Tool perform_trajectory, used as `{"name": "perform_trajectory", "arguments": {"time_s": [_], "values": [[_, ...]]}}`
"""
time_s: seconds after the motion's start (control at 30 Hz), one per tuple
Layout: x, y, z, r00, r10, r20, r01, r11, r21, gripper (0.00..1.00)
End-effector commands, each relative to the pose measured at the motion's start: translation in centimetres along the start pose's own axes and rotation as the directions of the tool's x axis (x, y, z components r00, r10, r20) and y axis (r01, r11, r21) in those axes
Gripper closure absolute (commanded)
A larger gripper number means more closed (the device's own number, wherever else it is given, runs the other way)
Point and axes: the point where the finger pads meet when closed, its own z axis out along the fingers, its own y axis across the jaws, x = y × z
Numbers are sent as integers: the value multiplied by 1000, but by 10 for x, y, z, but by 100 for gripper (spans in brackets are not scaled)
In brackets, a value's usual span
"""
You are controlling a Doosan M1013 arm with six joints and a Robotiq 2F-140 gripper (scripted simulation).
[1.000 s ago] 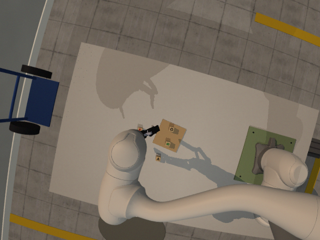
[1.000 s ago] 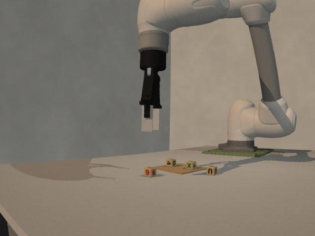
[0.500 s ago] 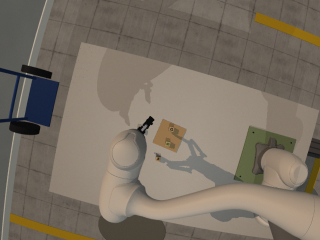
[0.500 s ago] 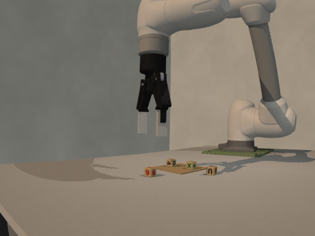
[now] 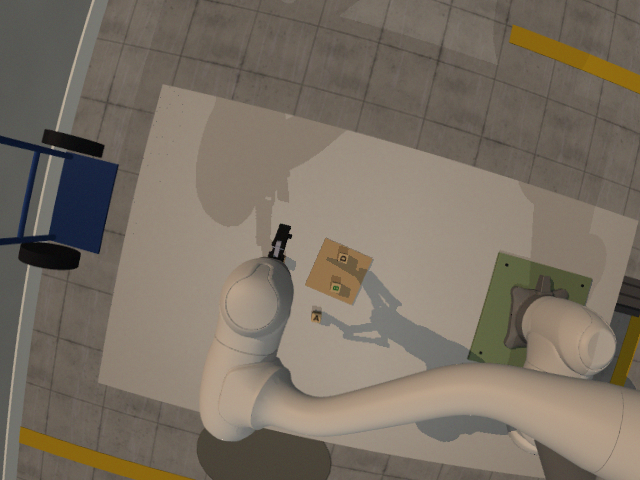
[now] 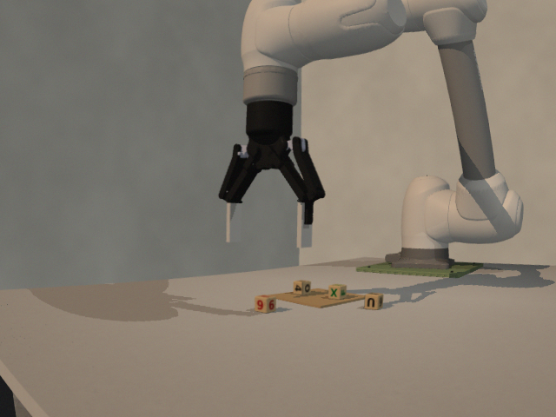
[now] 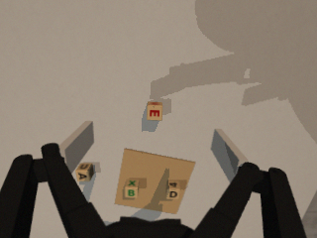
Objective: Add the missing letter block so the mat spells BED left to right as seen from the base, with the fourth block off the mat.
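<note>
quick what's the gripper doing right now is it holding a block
Gripper: open wide, holding nothing, high above the table.

The top camera hangs far above and looks straight down, taking in the whole tabletop [image 5: 413,206], the floor around it and my green base plate [image 5: 496,289]. The exterior camera sits low, near the tabletop's [image 6: 404,359] height, on the far side of the mat [image 6: 314,300] from that plate [image 6: 462,269], facing back toward it. The wrist camera rides behind my tool [image 7: 154,149], looking down past both fingers, nearer than the others. All three share the mat [image 7: 149,169] and its blocks.
</note>
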Motion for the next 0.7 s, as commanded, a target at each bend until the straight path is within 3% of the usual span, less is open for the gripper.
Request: {"name": "perform_trajectory", "arguments": {"time_s": [0.0,0.03,0.07,0.67], "values": [[0,0,0,1000,-26,0,26,1000,3,0],[0,0,0,1000,-27,0,27,1000,3,0],[0,0,0,1000,-27,0,27,1000,3,63],[0,0,0,1000,-27,0,27,1000,3,63]]}}
